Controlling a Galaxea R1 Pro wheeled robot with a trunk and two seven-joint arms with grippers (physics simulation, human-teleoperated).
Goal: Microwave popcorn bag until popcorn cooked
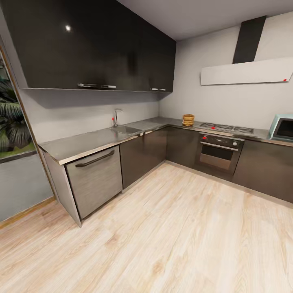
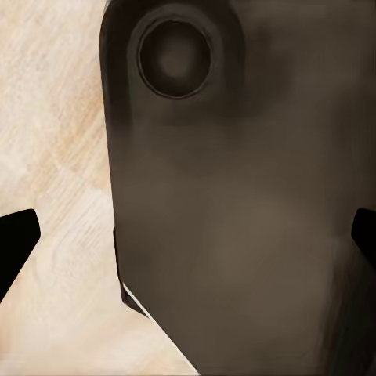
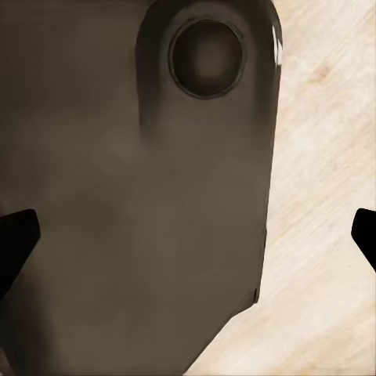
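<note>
The popcorn bag (image 1: 188,119) stands upright on the worktop (image 1: 93,140) near the inner corner — its contents cannot be made out from this far. Beside it lies the hob (image 1: 226,128) above the black oven (image 1: 219,156), and further along, at the picture's edge, sits the microwave (image 1: 282,127) with its door closed. A sink (image 1: 126,130) with a tap is set into the other run. Bare wooden floor (image 1: 162,236) lies between. Each wrist view shows a dark robot part (image 2: 235,219) over floor; the left end effector (image 2: 188,243) and right end effector (image 3: 188,243) are spread wide, holding nothing.

We saw a dark grey-brown rounded body panel (image 2: 235,219) with a circular recess (image 2: 174,57), and black fingertips (image 3: 16,243) at frame edges.
</note>
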